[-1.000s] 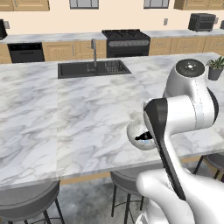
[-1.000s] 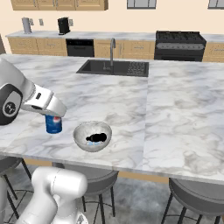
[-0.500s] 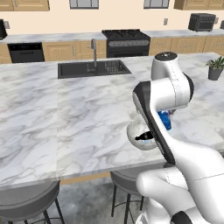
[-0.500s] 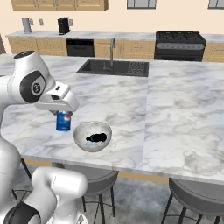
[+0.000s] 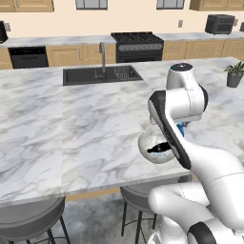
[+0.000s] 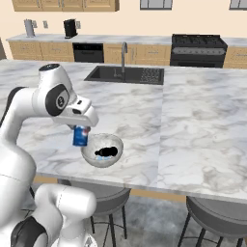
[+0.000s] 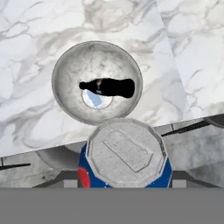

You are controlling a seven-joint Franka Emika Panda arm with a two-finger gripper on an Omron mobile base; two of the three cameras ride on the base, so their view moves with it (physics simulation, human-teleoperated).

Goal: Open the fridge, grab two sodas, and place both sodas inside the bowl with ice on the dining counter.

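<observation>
We see the gripper (image 6: 81,129) clamped on a soda can (image 6: 80,136), jaws pressed to the can's sides, the can hanging upright below the hand. From the hand camera, the can's silver top (image 7: 126,153) sits directly under the jaws, with blue wall and a red patch showing at its lower edge.

The bowl (image 6: 102,150) rests on the dining counter (image 6: 193,125), just beside the held can and slightly lower than it. In the right base view the can's lower edge stands close to the bowl's rim on the arm's side; we cannot tell whether they touch. From the hand camera the bowl (image 7: 96,83) lies ahead of the jaws, beyond the can top. Inside it we see a dark bottle-shaped object (image 7: 108,87) lying on its side over a pale blue disc (image 7: 96,98). In the left base view the arm's forearm crosses in front of the bowl (image 5: 152,145) and hides its near-right part.

The counter edge runs close below the jaws, and the can hangs partly over that edge in the hand view. A grey stool seat (image 6: 105,195) stands under the edge beneath the bowl.

Well beyond the jaws, a black sink (image 6: 126,75) with a faucet (image 6: 124,52) is set in the counter. A potted plant (image 5: 234,74) stands at the counter's far right end. A black range (image 6: 198,48) lines the back wall.
</observation>
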